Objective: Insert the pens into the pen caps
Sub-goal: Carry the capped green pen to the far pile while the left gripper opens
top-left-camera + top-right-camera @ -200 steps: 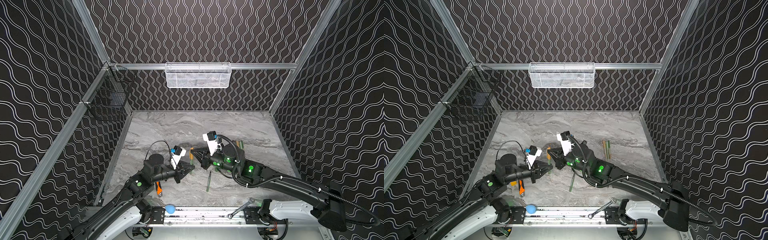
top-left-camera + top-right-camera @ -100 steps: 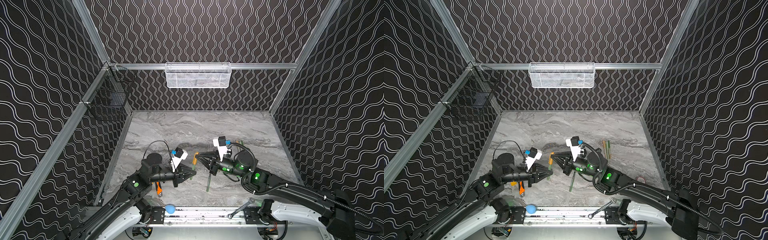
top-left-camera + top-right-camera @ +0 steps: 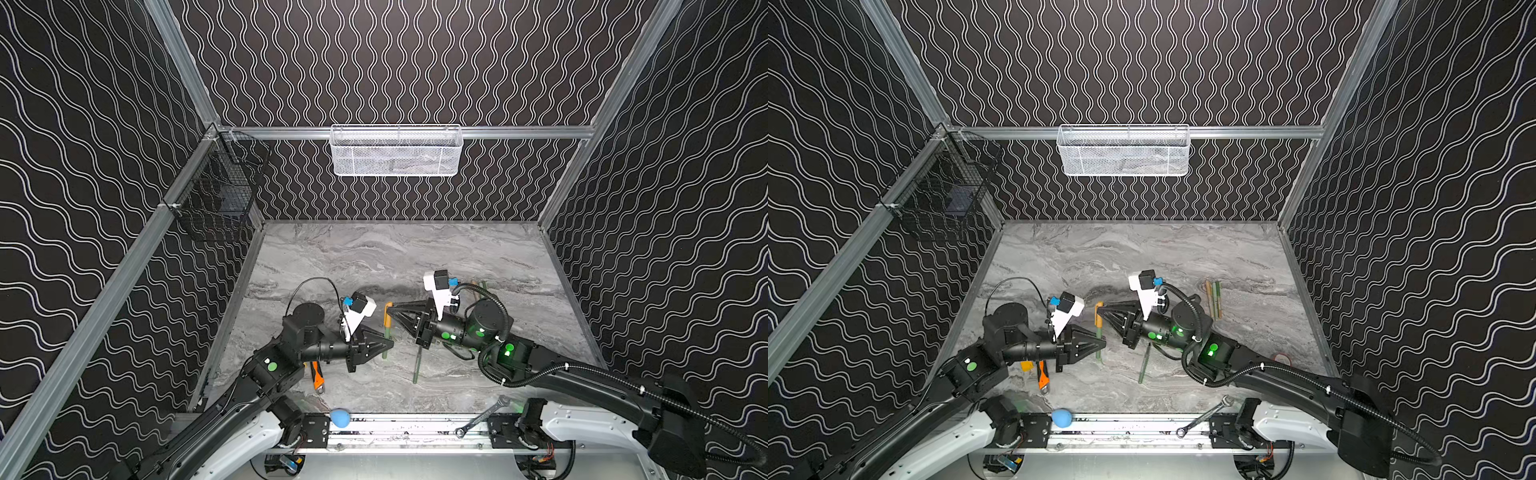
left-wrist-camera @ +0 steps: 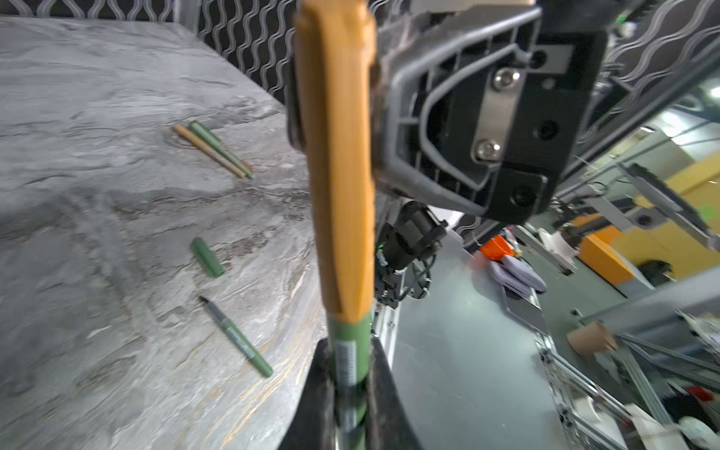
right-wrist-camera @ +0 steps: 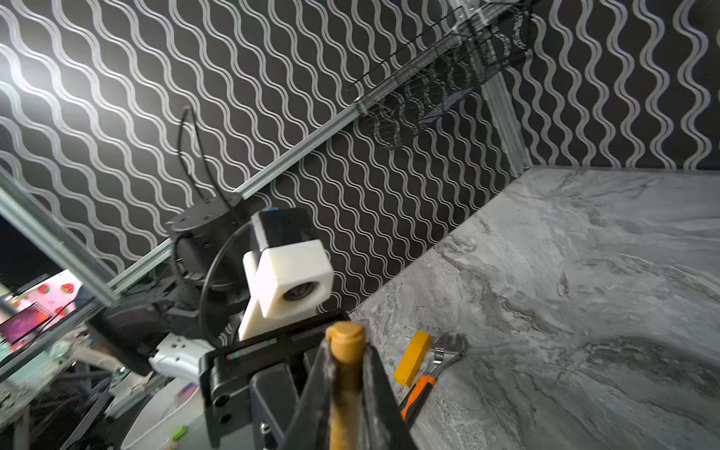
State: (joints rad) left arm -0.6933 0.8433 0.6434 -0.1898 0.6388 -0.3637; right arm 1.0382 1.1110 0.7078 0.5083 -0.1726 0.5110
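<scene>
The pen (image 4: 348,352) pinched in my left jaws sits in the cap (image 4: 337,156) my right jaws pinch; next, probably press it home.

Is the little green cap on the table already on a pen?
No, the green cap lies by itself on the table, apart from the uncapped green pen.

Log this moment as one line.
left gripper: shut on pen | right gripper: shut on cap | cap over pen end | loose pen, green cap on table
</scene>
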